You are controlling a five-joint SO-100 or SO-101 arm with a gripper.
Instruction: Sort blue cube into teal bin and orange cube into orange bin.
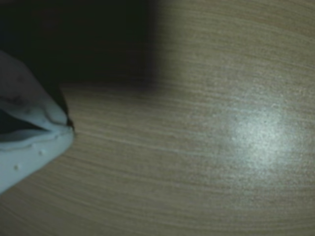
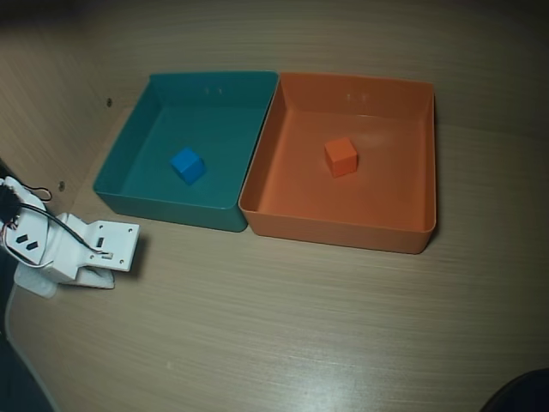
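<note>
Overhead view: wood-grain bench (image 2: 300, 326) fills the frame, and the orange bin (image 2: 343, 225) sits at about 1 o'clock from centre, its wall touching the teal bin (image 2: 163, 206) at 11 o'clock. The white arm (image 2: 73, 253) lies folded low at 8 o'clock, just beside the teal bin's near corner. Orange cube (image 2: 340, 157) rests inside the orange bin, blue cube (image 2: 187, 165) inside the teal bin. In the wrist view the end effector (image 1: 64, 129) has its tips pressed together, holding nothing

From my remote seat I see a pale wood-grain table (image 2: 283, 326), a bright glare patch on it in the wrist view, and two small dark dots (image 2: 109, 102) near its left edge overhead.
</note>
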